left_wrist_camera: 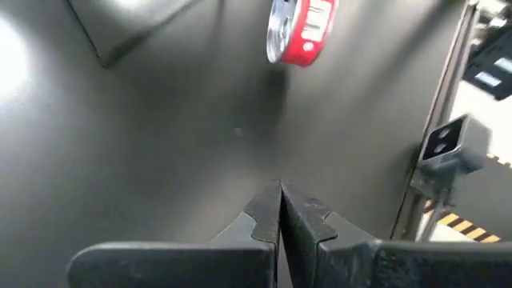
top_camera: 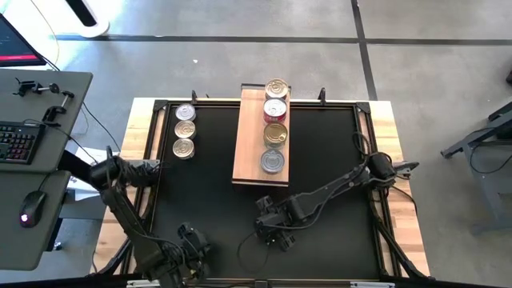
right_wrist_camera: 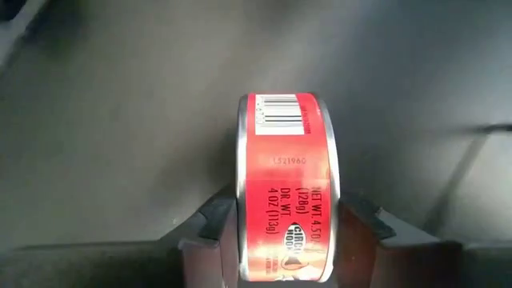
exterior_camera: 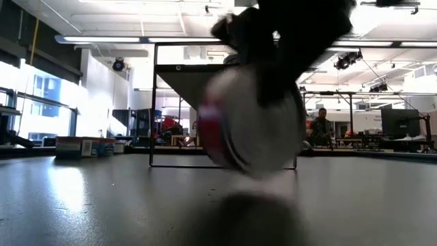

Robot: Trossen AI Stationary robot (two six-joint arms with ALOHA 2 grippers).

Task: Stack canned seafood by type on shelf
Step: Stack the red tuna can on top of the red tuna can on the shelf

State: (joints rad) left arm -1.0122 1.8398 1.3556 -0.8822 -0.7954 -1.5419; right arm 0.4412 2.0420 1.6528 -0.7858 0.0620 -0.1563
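While the left gripper [left_wrist_camera: 280, 210] rests with its fingers pressed together and nothing between them near the front left of the black tabletop [top_camera: 208, 192], the right gripper [right_wrist_camera: 286, 220] has its two fingers closed against the flat faces of a red-labelled tin [right_wrist_camera: 286, 188]. That tin stands on edge between the fingers, its barcode and printed weight text facing the right wrist camera. From above, the right gripper [top_camera: 272, 228] sits over the tabletop just in front of the near end of the shelf [top_camera: 246, 140], the tin itself hidden under the arm. The low view shows the same tin [exterior_camera: 235, 126] as a blurred round shape, lifted clear of the table surface, and the left wrist view catches it [left_wrist_camera: 300, 30] with its silver lid tilted sideways. Four tins lie in a row along the shelf: a gold-lidded one [top_camera: 276, 88] at the far end, overhanging the edge, then a red-rimmed one [top_camera: 275, 110], another gold one [top_camera: 275, 134] and a silver one [top_camera: 273, 161] nearest the arms. Three more tins, one silver and two gold-lidded, lie in a line on the tabletop, left of the shelf.
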